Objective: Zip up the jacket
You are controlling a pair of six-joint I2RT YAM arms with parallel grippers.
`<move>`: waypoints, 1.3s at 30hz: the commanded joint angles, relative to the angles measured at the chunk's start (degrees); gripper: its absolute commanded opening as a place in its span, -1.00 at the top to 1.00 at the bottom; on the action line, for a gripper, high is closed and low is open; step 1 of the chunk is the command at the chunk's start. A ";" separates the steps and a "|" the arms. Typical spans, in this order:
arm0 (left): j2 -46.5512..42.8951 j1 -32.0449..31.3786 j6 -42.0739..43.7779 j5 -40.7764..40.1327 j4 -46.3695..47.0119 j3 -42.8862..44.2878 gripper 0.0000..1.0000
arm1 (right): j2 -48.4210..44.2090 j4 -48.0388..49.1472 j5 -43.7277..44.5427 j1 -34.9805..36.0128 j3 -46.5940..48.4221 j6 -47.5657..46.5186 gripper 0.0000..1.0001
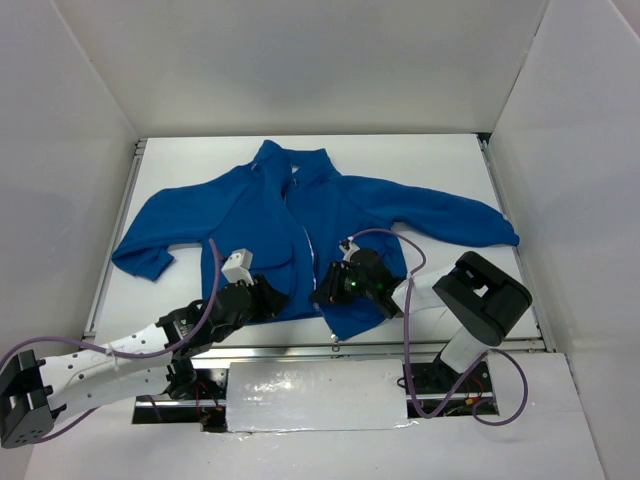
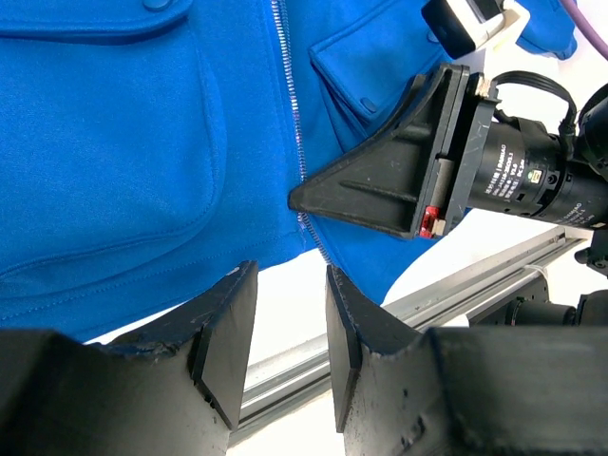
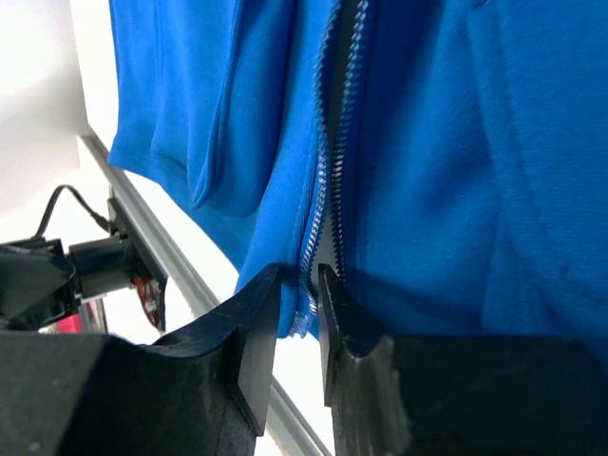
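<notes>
Nearest me, at the near edge, the left gripper (image 2: 290, 285) hangs released over the metal rail (image 2: 313, 353) and a strip of bare table (image 1: 440, 165). White surface shows between its jaws and nothing is in them. Its tips sit just short of the hem (image 2: 114, 306) of the left front panel.

Just to the right and slightly farther in, the right gripper (image 3: 297, 285) is partly open over the jacket (image 1: 250, 215) at the very foot of the zipper (image 3: 325, 161). From its wrist view the hem edge and the end of the pale tape sit loose between the two parted pads. Above that point the two rows of teeth run apart with a light gap between them, so I judge the front unzipped for most of its length. I cannot pick out the slider in any view.

Beyond the grippers the jacket lies flat on its back, hem near and collar (image 1: 290, 165) far, sleeves spread left and right.

To do this step well I would close the right grip low and firm as the anchor. I would bring the left gripper in to the hem beside it, so that both tapes line up before anything is pulled. The pull should run straight along the teeth toward the collar. Fleece gives, so a slanted pull would likely bunch the cloth or snag the lining. If the slider lies under the right pads, I would regrip rather than drag blind.
</notes>
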 commanded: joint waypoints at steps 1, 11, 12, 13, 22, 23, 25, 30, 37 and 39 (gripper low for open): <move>0.31 0.30 1.89 0.88 2.39 0.06 0.06 | 0.15 1.27 2.61 0.61 1.40 -1.05 0.38; 1.63 0.30 2.59 2.29 2.48 0.50 0.06 | 2.00 3.90 1.56 0.61 2.81 -2.90 0.61; 1.63 0.22 2.59 2.55 2.39 0.50 0.05 | 1.82 4.17 1.29 0.61 2.63 -2.81 0.68; 1.71 0.30 2.68 2.82 4.04 0.50 0.05 | 1.21 4.43 1.03 0.61 2.46 -2.64 0.82; 6.80 0.22 3.91 10.02 10.03 0.06 -0.05 | -5.91 7.68 -4.86 0.61 0.61 -0.79 1.00; 7.51 0.22 3.91 10.46 10.30 0.06 -0.04 | -6.26 7.86 -5.21 0.61 0.70 -0.71 1.00; 8.91 0.22 3.74 10.73 10.92 0.06 0.03 | -6.35 8.30 -5.56 0.61 0.78 -0.62 1.00; 9.27 0.30 3.65 10.20 11.71 -0.73 -0.06 | -5.74 9.61 -6.97 0.52 0.61 -0.27 1.00; 9.45 0.57 4.09 9.67 12.94 -1.61 -0.41 | -5.56 12.16 -8.46 0.52 0.17 0.08 1.00; 10.06 0.74 4.26 9.67 13.02 -1.87 -0.39 | -5.39 12.78 -8.90 0.61 0.26 0.09 1.00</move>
